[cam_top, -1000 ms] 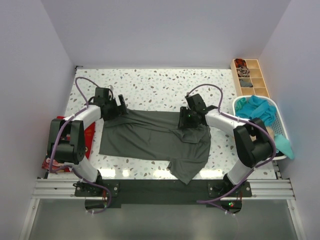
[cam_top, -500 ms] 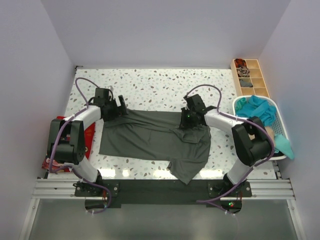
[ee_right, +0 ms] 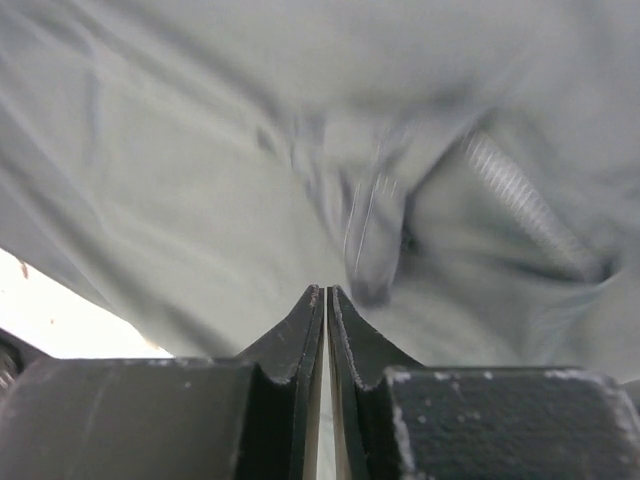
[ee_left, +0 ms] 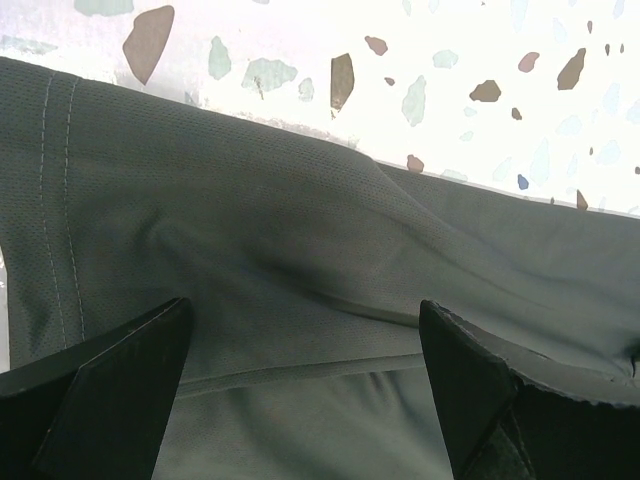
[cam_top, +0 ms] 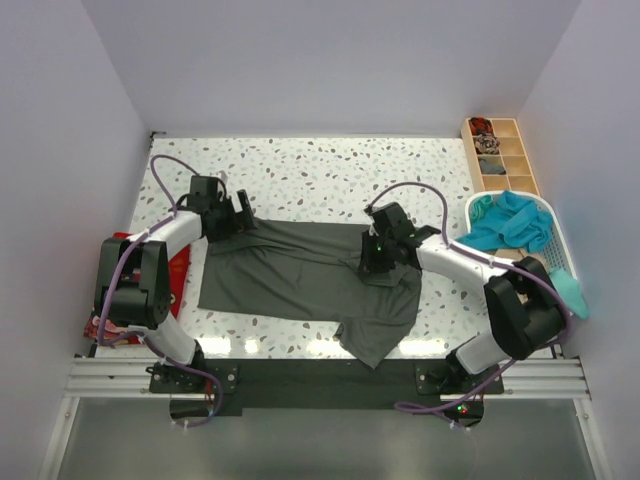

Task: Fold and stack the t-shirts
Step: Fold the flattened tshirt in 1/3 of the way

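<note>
The table [cam_top: 330, 165] is largely taken up by the grey shirt [cam_top: 290, 275], which is spread out wide across its middle. It is creased along the far edge and one flap trails toward the near edge. No fold is judged to have been made in it yet. To the right of the grey shirt, well apart from it, a white basket [cam_top: 563, 268] is seen. It holds a teal shirt [cam_top: 512, 220], part of which hangs over the rim. To the left of the grey shirt, a red shirt [cam_top: 179, 272] is glimpsed, mostly hidden under the left arm, so whether it is folded cannot be told. No stack is shown anywhere, so the task is judged to be at an early stage. The grey shirt has only been laid out, the teal one has not been taken from the basket, and all the folding and stacking is left to do. At the far left corner of the grey shirt, the left gripper [ee_left: 305, 303] is held with its jaws spread wide just above the stitched hem, and nothing is grasped. Over the far right part of the grey shirt, the right gripper [ee_right: 326, 292] is seen with its jaws pressed together. No cloth is visibly pinched between them, though that view is blurred.
</note>
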{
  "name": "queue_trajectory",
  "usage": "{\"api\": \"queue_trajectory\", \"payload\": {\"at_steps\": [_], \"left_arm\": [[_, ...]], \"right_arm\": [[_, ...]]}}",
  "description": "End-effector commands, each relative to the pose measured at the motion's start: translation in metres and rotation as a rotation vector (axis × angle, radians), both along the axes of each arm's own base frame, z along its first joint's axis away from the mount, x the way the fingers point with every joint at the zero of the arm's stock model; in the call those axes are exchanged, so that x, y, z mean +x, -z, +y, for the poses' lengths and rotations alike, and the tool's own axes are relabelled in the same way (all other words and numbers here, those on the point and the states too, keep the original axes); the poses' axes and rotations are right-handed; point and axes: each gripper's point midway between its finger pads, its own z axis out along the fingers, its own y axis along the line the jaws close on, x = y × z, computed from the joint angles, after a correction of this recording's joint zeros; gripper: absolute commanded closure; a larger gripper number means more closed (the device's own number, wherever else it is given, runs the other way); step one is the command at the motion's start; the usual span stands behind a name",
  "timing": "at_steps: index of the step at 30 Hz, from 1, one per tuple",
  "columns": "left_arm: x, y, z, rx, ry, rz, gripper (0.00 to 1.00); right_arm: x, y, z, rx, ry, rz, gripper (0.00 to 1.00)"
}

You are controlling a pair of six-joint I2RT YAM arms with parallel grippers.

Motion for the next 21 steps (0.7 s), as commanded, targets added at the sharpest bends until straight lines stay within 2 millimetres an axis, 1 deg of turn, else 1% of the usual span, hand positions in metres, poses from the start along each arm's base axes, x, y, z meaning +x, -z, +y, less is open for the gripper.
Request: {"api": "queue_trajectory", "payload": {"at_steps": [1, 4, 5, 7, 10, 11, 13, 14, 15, 16, 17, 19, 20, 21], "left_arm": [[0.011, -0.015, -0.006, -0.012, 0.023, -0.073, 0.00], [0.011, -0.019, -0.007, -0.015, 0.025, -0.082, 0.00], [0.011, -0.019, -0.007, -0.015, 0.025, -0.082, 0.00], [0.010, -0.018, -0.007, -0.013, 0.024, -0.079, 0.00], [0.010, -0.019, -0.007, -0.014, 0.028, -0.081, 0.00], [0.010, -0.019, -0.007, -0.013, 0.027, -0.082, 0.00], [0.010, -0.019, -0.007, -0.014, 0.028, -0.082, 0.00], [0.011, -0.020, -0.008, -0.015, 0.027, -0.083, 0.00], [0.011, -0.019, -0.008, -0.015, 0.027, -0.083, 0.00], [0.010, -0.018, -0.008, -0.015, 0.028, -0.080, 0.00], [0.011, -0.019, -0.008, -0.015, 0.027, -0.083, 0.00], [0.009, -0.017, -0.008, -0.012, 0.028, -0.076, 0.00], [0.009, -0.017, -0.007, -0.011, 0.027, -0.075, 0.00], [0.008, -0.017, -0.007, -0.008, 0.027, -0.074, 0.00]], "right_arm": [[-0.022, 0.003, -0.001, -0.005, 0.008, 0.019, 0.74], [-0.017, -0.002, -0.006, -0.015, 0.033, -0.024, 0.67], [-0.015, -0.005, -0.006, -0.013, 0.035, -0.036, 0.59], [-0.011, -0.009, -0.006, -0.016, 0.037, -0.057, 0.51], [-0.005, -0.015, -0.010, -0.044, 0.044, -0.080, 0.51], [-0.001, -0.017, -0.015, -0.066, 0.060, -0.098, 0.50], [0.007, -0.022, -0.017, -0.082, 0.073, -0.130, 0.47], [0.010, -0.016, -0.019, -0.108, 0.070, -0.126, 0.47], [0.015, -0.017, -0.018, -0.113, 0.071, -0.133, 0.48], [0.017, -0.013, -0.016, -0.112, 0.066, -0.122, 0.49], [0.021, -0.007, -0.012, -0.101, 0.061, -0.114, 0.51], [0.020, -0.001, -0.001, -0.057, 0.033, -0.093, 0.55], [0.022, 0.000, 0.005, -0.032, 0.030, -0.097, 0.58], [0.021, 0.005, 0.007, -0.029, 0.027, -0.081, 0.62]]}}
